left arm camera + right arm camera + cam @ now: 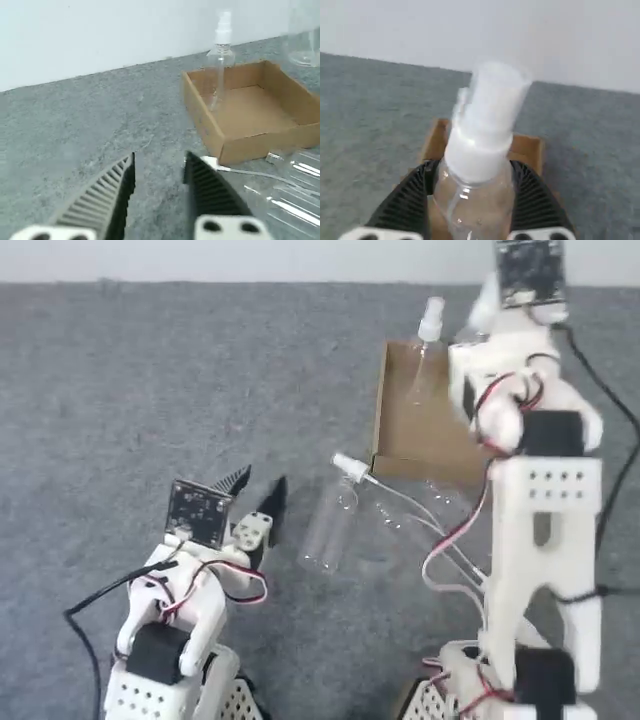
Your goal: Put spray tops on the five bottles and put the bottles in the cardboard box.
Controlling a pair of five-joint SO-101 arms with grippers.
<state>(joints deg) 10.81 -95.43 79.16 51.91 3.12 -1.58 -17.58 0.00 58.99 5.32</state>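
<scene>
Already capped, the held bottle (475, 200) is clamped between the right jaws above the box (381, 405), where another bottle (424, 365) stands in the far corner. Lowered carelessly, it could topple that one, or slide out of the grip on smooth plastic. The right arm (540, 500) stretches tall over the box. The left arm (180, 610) crouches low, its jaws spread and empty over the counter (150, 390) near the lying bottles (332, 525).
</scene>
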